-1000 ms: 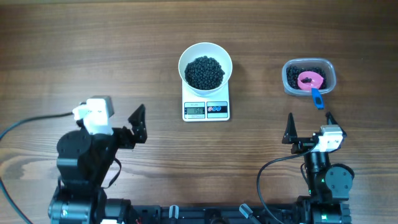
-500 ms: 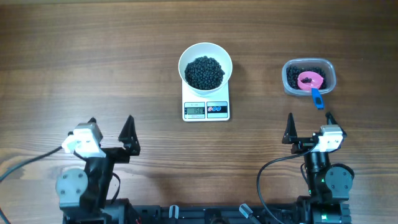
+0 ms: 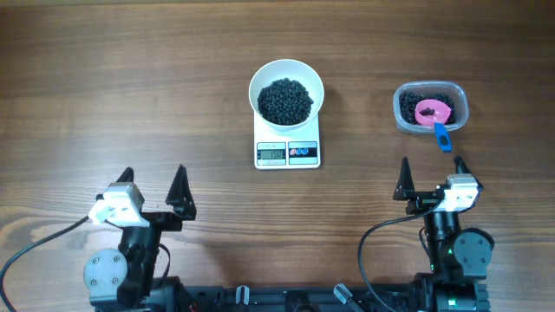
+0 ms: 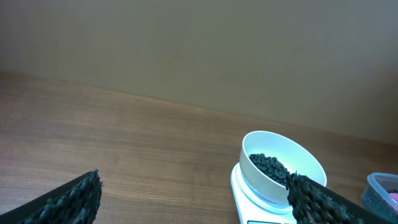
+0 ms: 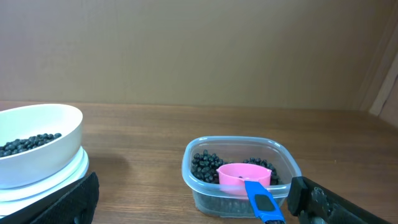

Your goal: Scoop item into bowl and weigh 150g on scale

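Overhead, my left pincer (image 3: pixel 154 171) and right pincer (image 3: pixel 431 162) gape empty; I should touch nothing near the bowl (image 3: pixel 286 65) on the scale (image 3: pixel 287 153).

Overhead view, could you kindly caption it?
White bowl of black beads on the scale; pink scoop in the tub.

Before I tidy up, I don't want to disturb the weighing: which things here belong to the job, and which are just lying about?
Job:
beans
bowl
scale
tub
scoop

Lying about:
only an arm's cable
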Robot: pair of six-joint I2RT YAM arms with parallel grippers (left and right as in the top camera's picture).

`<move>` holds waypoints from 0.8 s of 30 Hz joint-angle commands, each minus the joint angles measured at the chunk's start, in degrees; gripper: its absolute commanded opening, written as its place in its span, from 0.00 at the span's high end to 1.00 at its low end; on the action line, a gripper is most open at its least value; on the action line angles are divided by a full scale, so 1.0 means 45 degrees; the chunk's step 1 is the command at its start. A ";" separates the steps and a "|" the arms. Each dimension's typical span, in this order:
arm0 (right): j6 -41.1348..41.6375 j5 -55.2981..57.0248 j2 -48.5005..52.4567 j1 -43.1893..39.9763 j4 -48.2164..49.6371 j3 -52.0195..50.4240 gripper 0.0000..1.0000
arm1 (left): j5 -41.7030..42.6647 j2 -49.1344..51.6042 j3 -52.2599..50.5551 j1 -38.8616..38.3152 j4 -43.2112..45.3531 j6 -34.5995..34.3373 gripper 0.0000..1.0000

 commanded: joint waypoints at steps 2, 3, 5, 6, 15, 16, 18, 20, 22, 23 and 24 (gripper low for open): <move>0.0141 -0.0107 -0.0151 0.0068 0.0010 -0.0019 0.00 | 0.0209 -0.0529 -0.0369 0.0102 0.0107 -0.0126 0.00; 0.0141 -0.0107 -0.0151 0.0068 0.0010 -0.0019 0.00 | 0.0262 -0.0554 -0.0408 0.0097 0.0107 -0.0126 0.00; 0.0146 -0.0107 -0.0151 0.0068 0.0010 -0.0019 0.00 | 0.0447 -0.0588 -0.0491 0.0087 0.0112 -0.0126 0.00; 0.0141 -0.0107 -0.0151 0.0068 0.0010 -0.0019 0.00 | 0.0539 -0.0593 -0.0539 0.0087 0.0151 -0.0136 0.00; 0.0141 -0.0107 -0.0151 0.0068 0.0010 -0.0019 0.00 | 0.0743 -0.0593 -0.1753 0.0044 0.1953 -0.0369 0.00; 0.0146 -0.0107 -0.0151 0.0068 0.0010 -0.0019 0.00 | 0.0738 -0.0593 -0.1880 -0.0005 0.2191 -0.0364 0.00; 0.0146 -0.0107 -0.0151 0.0068 0.0010 -0.0019 0.00 | 0.0733 -0.0593 -0.2142 -0.0189 0.2618 -0.0369 0.00; 0.0141 -0.0107 -0.0151 0.0068 0.0015 -0.0019 0.00 | 0.0729 -0.0602 -0.2331 -0.0369 0.2885 -0.0359 0.00; 0.0141 -0.0107 -0.0151 0.0068 0.0010 -0.0019 0.00 | 0.0729 -0.0602 -0.2550 -0.0481 0.3162 -0.0359 0.00; 0.0141 -0.0107 -0.0151 0.0068 0.0010 -0.0019 0.00 | 0.0729 -0.0602 -0.2676 -0.0486 0.3342 -0.0364 0.00; 0.0136 -0.0107 -0.0151 0.0068 0.0010 -0.0019 0.00 | 0.0729 -0.0602 -0.2754 -0.0486 0.3463 -0.0359 0.00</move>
